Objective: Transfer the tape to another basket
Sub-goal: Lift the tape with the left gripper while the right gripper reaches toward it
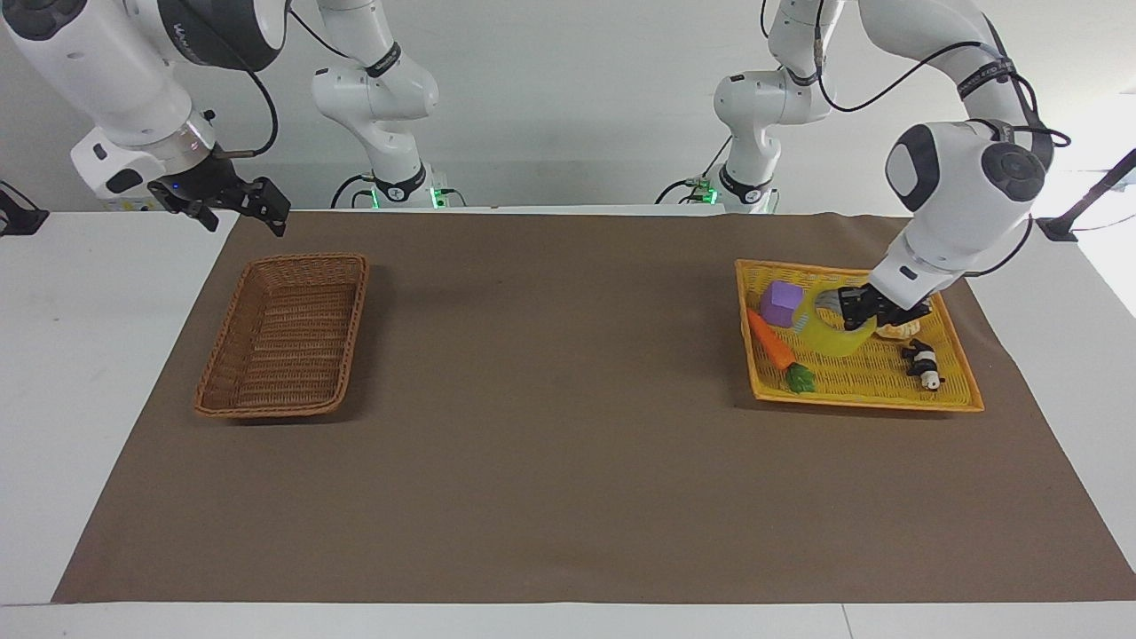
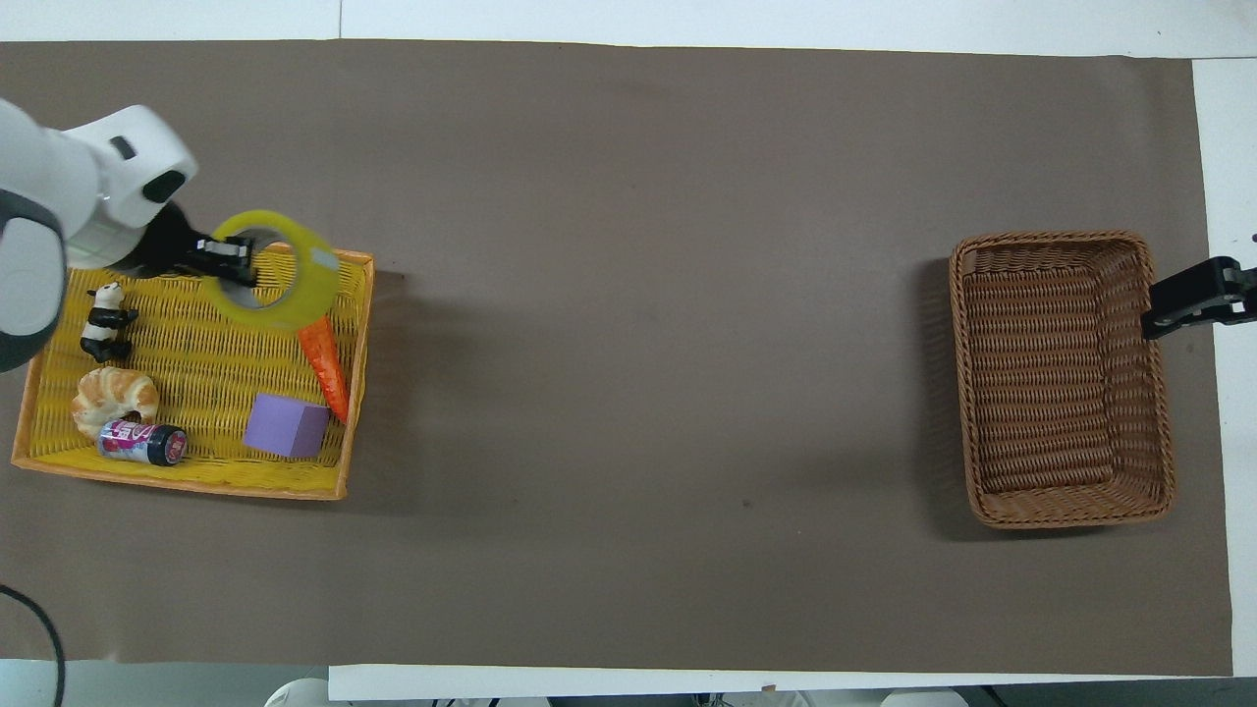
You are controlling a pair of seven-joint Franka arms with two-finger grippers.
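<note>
The tape [image 1: 830,337], a yellow translucent roll, hangs tilted just above the yellow tray [image 1: 874,383], over the carrot. My left gripper [image 1: 859,311] is shut on the roll's wall, with one finger inside the core. In the overhead view the tape [image 2: 300,295] and the left gripper [image 2: 228,263] are over the tray's [image 2: 196,388] edge farthest from the robots. The brown wicker basket [image 1: 218,366] stands empty at the right arm's end of the table [image 2: 1061,239]. My right gripper [image 1: 247,216] [image 2: 1183,306] waits open in the air beside that basket.
In the yellow tray lie a purple cube [image 2: 286,425], a carrot [image 2: 326,368], a toy panda [image 2: 103,322], a croissant [image 2: 113,391] and a small can [image 2: 142,442]. A brown mat [image 2: 638,344] covers the table between the two baskets.
</note>
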